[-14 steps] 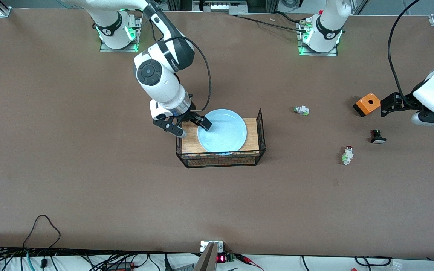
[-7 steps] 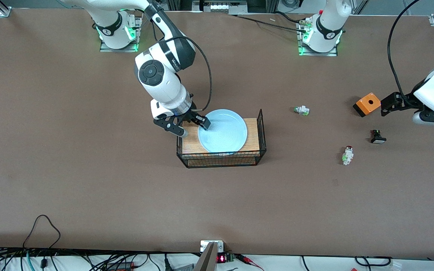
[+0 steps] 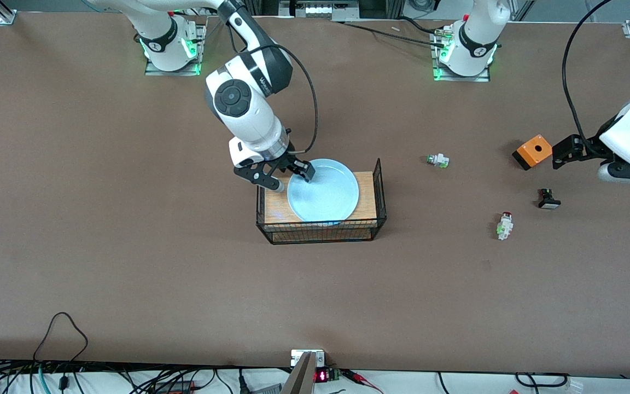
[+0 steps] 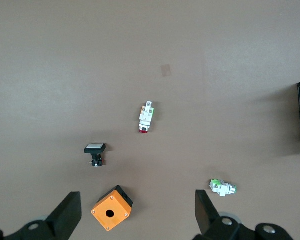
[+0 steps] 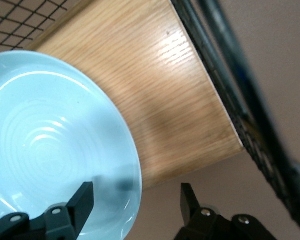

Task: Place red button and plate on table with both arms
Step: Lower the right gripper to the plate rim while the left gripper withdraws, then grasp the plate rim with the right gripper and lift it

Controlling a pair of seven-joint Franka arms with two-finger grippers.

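The step in hand is the pickup of the plate (image 3: 326, 191), which lies on the wooden rack (image 3: 379, 186) at mid-table. The right gripper (image 3: 293, 179) sits at the plate's ten o'clock edge, fingers apart, one inside the rim and one outside, not yet pinching it. Next it needs to squeeze the rim firmly and lift the plate clear of the wire sides, then set it on the table (image 3: 129, 246).

The red button (image 3: 505, 224) lies on the table at four o'clock from the plate, well apart. The left gripper (image 3: 562, 153) waits high above the area of an orange box (image 3: 533, 151), fingers wide apart.
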